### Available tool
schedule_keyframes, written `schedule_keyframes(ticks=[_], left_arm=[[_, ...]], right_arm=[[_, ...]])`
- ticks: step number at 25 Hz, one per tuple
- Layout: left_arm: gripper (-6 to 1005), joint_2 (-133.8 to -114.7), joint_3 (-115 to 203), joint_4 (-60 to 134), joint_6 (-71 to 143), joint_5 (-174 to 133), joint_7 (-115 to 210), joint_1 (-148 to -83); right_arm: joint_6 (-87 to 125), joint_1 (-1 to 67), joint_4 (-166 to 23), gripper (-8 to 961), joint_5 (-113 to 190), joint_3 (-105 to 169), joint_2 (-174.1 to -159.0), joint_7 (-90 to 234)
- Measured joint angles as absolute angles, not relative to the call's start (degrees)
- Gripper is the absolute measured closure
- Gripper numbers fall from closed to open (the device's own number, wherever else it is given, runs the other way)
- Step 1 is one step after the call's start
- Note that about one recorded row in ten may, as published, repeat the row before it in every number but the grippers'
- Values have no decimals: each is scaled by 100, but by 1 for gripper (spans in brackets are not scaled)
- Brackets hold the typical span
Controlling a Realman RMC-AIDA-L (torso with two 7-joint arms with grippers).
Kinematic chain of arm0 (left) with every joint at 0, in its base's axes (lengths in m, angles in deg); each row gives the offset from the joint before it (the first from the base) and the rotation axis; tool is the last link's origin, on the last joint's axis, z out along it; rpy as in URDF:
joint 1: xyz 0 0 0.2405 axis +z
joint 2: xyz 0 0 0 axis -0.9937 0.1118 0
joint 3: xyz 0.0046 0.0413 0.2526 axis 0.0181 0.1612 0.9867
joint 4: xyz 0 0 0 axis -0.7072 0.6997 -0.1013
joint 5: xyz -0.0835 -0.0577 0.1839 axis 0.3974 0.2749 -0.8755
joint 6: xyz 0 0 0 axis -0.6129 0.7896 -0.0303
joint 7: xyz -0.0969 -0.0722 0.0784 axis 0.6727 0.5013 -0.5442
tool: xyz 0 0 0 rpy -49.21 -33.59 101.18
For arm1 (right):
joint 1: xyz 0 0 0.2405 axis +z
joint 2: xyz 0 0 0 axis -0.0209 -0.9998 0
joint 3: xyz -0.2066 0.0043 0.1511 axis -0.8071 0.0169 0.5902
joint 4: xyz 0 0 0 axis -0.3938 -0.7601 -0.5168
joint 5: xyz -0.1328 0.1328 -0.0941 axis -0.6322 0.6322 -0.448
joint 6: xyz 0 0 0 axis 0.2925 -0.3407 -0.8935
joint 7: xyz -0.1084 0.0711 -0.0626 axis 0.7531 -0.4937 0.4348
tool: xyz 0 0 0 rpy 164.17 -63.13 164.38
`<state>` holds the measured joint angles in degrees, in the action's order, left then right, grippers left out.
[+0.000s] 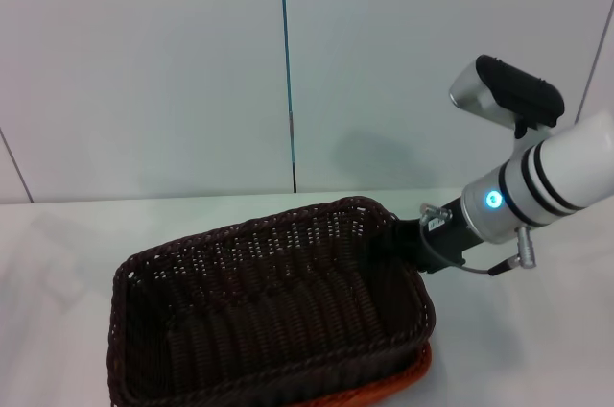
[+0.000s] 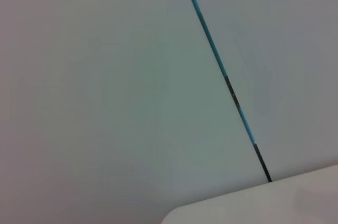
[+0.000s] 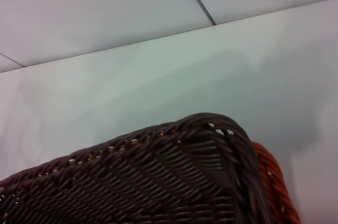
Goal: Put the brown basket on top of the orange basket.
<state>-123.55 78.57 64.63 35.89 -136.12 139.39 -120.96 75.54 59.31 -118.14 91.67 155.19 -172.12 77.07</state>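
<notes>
Brown basket (image 1: 273, 316) sits on the white desk (image 1: 537, 330) nested on top of the orange basket (image 1: 398, 383), of which only a thin orange edge shows beneath its near right corner in the head view. The dark wicker basket is upright, its open top facing up, its long side running roughly across the desk with the far right corner nearest the robot's right arm. The right wrist view shows the same: the brown braided rim (image 3: 206, 126) fills the lower part, and a strip of the orange rim (image 3: 274, 182) sticks out just beside and below it. The right tool (image 1: 398, 234) is at the far right corner of the brown basket, touching or very close to its rim; its fingers are hidden behind the rim, so I cannot tell whether it is gripping. The left tool is out of sight; its wrist camera shows only the wall and a desk corner (image 2: 264, 203)
</notes>
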Motion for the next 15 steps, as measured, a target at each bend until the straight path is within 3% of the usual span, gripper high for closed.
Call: schedule_keyframes(ticks=[15], left_arm=[[191,-12350,7806,6469,3590,-13612,13939,-12069]], right_arm=[[7893,5886,-12178,131,9166,15669,-17169,7702]])
